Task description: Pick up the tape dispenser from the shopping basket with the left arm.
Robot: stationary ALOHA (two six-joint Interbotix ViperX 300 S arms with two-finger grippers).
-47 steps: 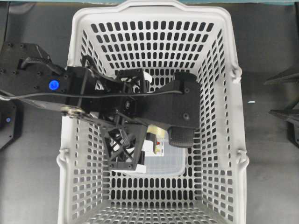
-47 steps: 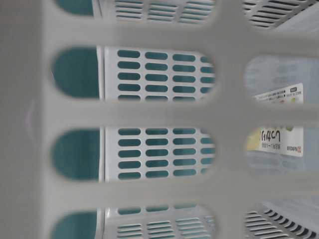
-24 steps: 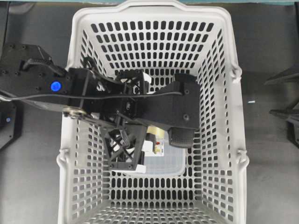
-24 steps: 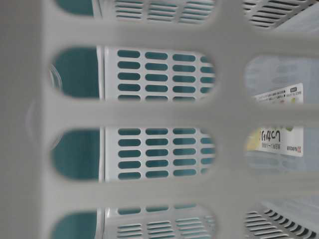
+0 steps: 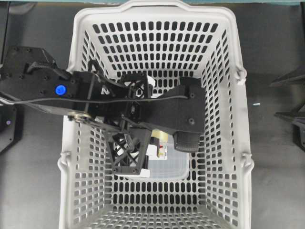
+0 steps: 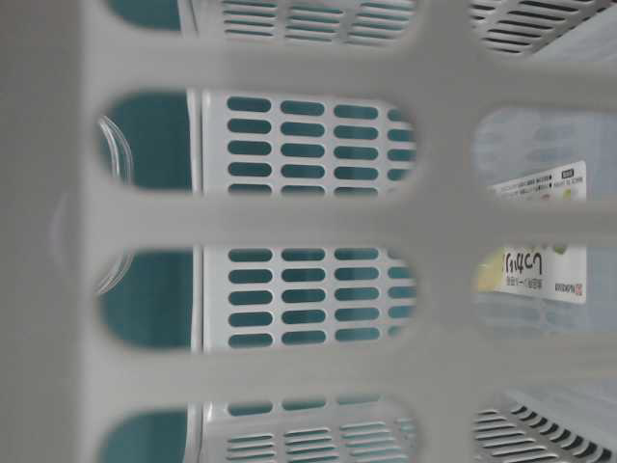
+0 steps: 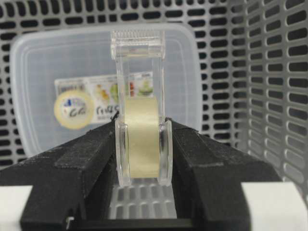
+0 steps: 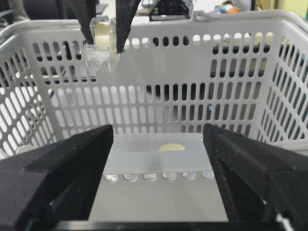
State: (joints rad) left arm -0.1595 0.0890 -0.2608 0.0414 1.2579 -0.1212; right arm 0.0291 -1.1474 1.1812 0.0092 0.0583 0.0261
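The tape dispenser (image 7: 139, 62) is clear plastic with a cream roll of tape, and it stands upright between the black pads of my left gripper (image 7: 143, 144), which is shut on its sides. From the right wrist view the tape dispenser (image 8: 102, 48) hangs pinched near the far rim of the shopping basket (image 8: 192, 24). The left arm (image 5: 157, 112) reaches over the shopping basket (image 5: 238, 95) from the left and hides the dispenser from above. My right gripper (image 8: 158, 159) stands open and holds nothing, just outside the basket wall.
A translucent food box (image 7: 48, 72) with a printed label lies on the slotted basket floor under the dispenser, and the food box (image 5: 167, 167) also shows from above. The basket walls (image 7: 269, 72) rise close on the right. Dark tabletop (image 5: 276, 181) surrounds the basket.
The left arm has shifted slightly over the basket with the dispenser still gripped. A clear curved edge has come into sight at the left of the table-level view. The right gripper has not moved.
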